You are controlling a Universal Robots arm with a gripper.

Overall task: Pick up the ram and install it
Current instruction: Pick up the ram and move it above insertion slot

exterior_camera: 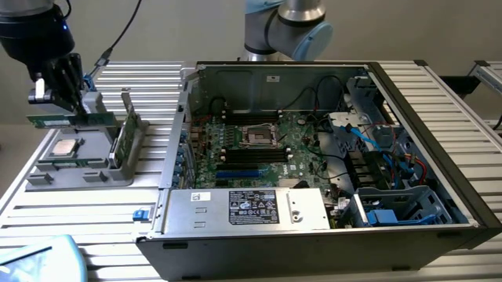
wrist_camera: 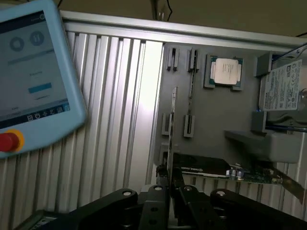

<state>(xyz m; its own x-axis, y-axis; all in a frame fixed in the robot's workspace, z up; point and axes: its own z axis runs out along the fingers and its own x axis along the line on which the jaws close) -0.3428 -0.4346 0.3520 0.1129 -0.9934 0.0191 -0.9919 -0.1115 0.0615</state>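
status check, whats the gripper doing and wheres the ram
Gripper shut on the long dark-green ram stick, held level above the grey parts tray. Open black computer case to the exterior view's right, ram not slotted. Upright green card close beside.

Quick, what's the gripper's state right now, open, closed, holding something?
Gripper: closed, fingers clamped on the ram.
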